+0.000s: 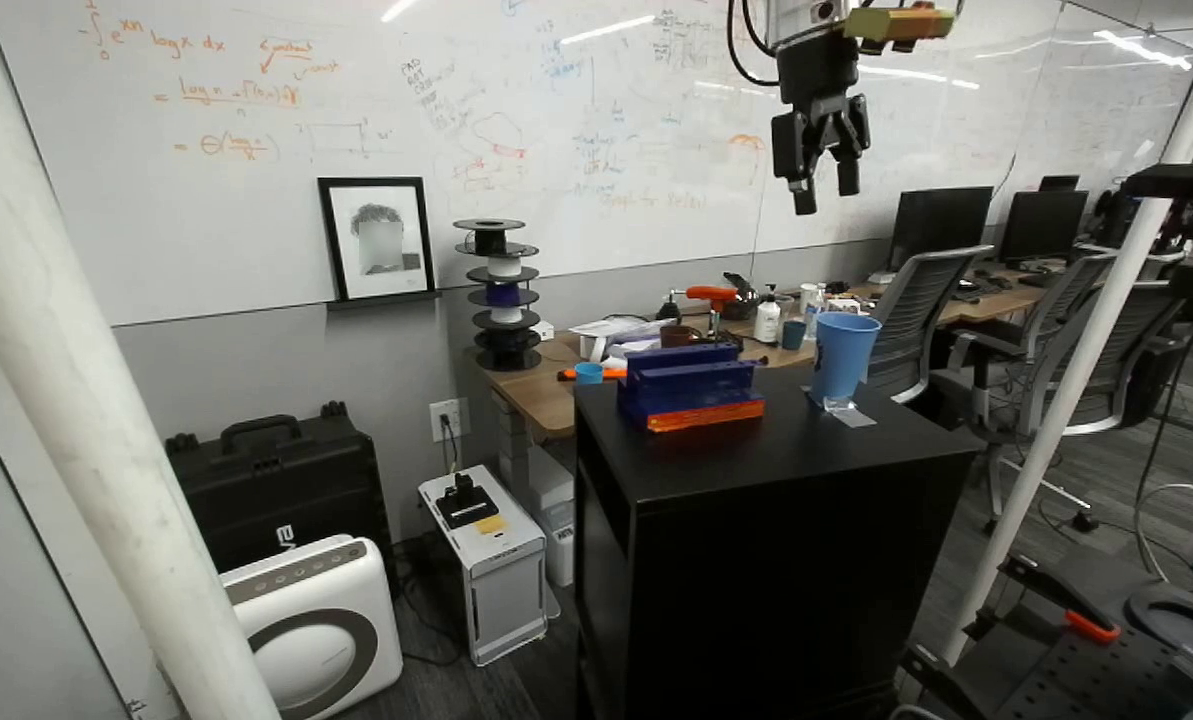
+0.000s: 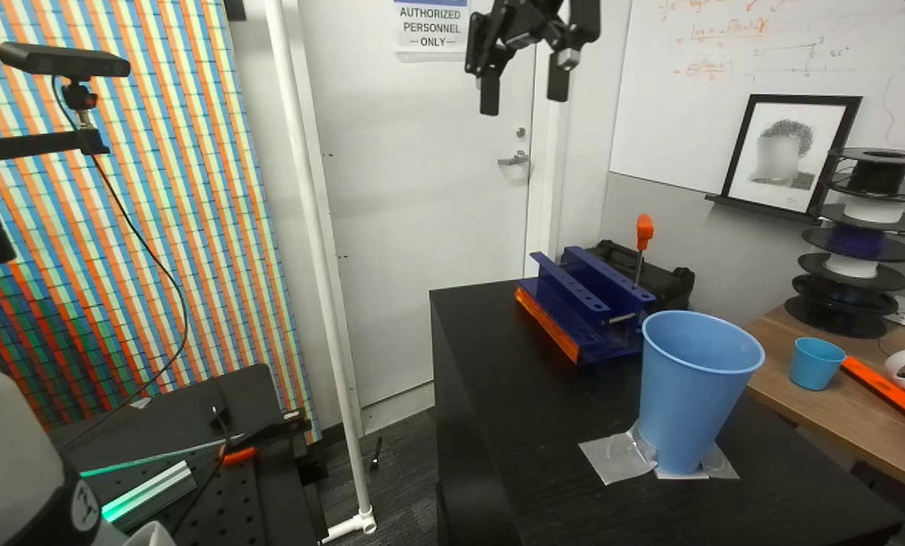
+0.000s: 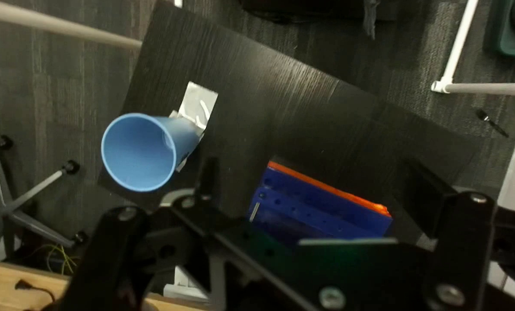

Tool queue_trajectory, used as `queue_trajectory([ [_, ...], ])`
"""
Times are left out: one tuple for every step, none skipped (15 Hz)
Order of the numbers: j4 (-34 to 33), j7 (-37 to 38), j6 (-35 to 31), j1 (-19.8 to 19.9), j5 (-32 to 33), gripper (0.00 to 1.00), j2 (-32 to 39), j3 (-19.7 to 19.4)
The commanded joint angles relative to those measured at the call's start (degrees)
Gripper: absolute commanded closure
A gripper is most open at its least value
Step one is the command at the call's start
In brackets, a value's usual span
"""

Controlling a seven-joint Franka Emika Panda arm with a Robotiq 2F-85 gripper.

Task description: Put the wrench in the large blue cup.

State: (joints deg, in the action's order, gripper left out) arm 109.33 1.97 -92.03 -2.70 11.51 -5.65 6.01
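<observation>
At the far left in an exterior view, a black camera [image 2: 65,61] sits in front of a wall with bright stripes [image 2: 194,227]. Next come a thin white pole [image 2: 312,220] and a white door [image 2: 422,227] with a sign [image 2: 432,23] on it. The gripper [image 2: 524,97] hangs up high in front of the door, pointing down, and its two fingers [image 2: 489,95] are spread wide apart. Lower down and to the right, a low dark-blue box [image 2: 573,307] with an orange edge sits on a black cabinet [image 2: 543,417]. The wrench [image 2: 644,231] stands up in this box with its orange handle on top, well apart from the gripper. A thin shiny stick [image 3: 254,211] shows on the box too, but I cannot tell what it is. Right of the box, on the same cabinet, the big blue cup [image 2: 695,409] stands upright with tape [image 2: 608,457] at its foot. Farther right, a framed picture [image 2: 790,155] leans above a wooden desk [image 2: 778,398], where a small blue cup [image 2: 815,365] and a stack of spools [image 2: 850,246] stand near an orange strip [image 2: 888,390].
</observation>
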Motion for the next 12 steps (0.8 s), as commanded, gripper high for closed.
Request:
queue_trajectory([
  [-8.53,-12.64,-2.21,0.04,3.27,0.00,7.55,-1.89],
  [-10.45,-16.23,-2.74,0.20,3.90,0.00,9.82,-2.36],
  [-12.14,-19.72,-3.45,0.38,4.34,0.00,11.80,-2.71],
  [-13.88,-23.15,-3.94,0.63,5.09,0.00,13.87,-2.97],
  [-15.68,-26.64,-4.64,0.91,5.17,0.00,15.92,-3.15],
  [-17.50,-30.06,-5.38,1.20,5.12,0.00,18.05,-3.23],
  [-19.07,-33.40,-5.90,1.48,5.04,0.00,19.81,-3.21],
  [-20.92,-36.82,-6.38,1.88,4.76,0.00,21.92,-3.11],
  [-22.47,-40.04,-6.66,2.19,5.03,0.00,23.73,-2.92],
  [-23.94,-43.18,-7.22,2.47,5.21,0.00,25.72,-2.79],
  [-25.51,-46.32,-7.45,2.63,5.40,0.00,27.45,-2.70],
  [-27.37,-49.45,-7.54,2.78,5.28,0.00,29.52,-2.58],
])
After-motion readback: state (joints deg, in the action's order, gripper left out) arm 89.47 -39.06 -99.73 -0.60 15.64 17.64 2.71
